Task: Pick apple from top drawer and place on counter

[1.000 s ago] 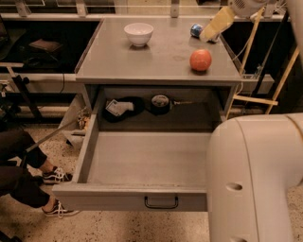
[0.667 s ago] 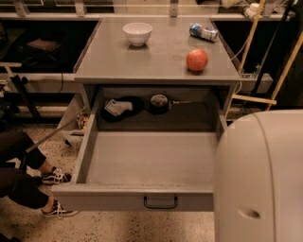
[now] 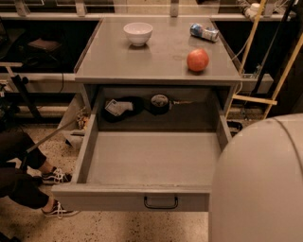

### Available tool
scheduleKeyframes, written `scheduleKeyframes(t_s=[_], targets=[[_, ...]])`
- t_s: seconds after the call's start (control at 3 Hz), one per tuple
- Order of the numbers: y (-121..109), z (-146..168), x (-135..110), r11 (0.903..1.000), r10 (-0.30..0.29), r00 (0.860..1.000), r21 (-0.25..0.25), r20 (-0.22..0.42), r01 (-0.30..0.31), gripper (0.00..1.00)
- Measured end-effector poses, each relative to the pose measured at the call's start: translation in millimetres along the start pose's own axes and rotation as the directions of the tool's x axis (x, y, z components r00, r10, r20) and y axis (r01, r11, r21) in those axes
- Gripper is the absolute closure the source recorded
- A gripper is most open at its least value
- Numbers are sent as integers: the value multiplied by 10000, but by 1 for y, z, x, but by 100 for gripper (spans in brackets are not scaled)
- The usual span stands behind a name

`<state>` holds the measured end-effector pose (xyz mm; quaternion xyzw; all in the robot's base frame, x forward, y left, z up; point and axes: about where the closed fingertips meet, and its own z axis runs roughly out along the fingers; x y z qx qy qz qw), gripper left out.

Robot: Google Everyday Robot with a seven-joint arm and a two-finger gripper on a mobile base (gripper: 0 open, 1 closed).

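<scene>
The apple (image 3: 198, 60), red-orange, rests on the counter (image 3: 142, 61) near its right front corner. Nothing holds it. The top drawer (image 3: 118, 200) is pulled wide open below the counter, with its black wire handle (image 3: 161, 203) on the front panel. Its grey floor is bare at the front. My gripper (image 3: 251, 8) is out of view, well away from the apple.
A white bowl (image 3: 138, 33) stands at the counter's back left and a can (image 3: 204, 32) lies at the back right. Dark items (image 3: 124, 108) sit deep under the counter. My pale rounded body (image 3: 260, 184) fills the lower right. A person's legs and shoes (image 3: 56, 177) are at the left.
My gripper has pulled up and to the right, away from the apple, out of view. The apple stays on the counter. The view has not shifted.
</scene>
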<state>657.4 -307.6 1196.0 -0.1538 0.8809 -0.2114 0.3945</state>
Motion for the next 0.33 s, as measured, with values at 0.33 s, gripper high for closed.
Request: scheduleKeyframes(t_s=[0.33], targets=[[1, 0, 0, 10000, -4, 10000, -16, 5, 4, 0]])
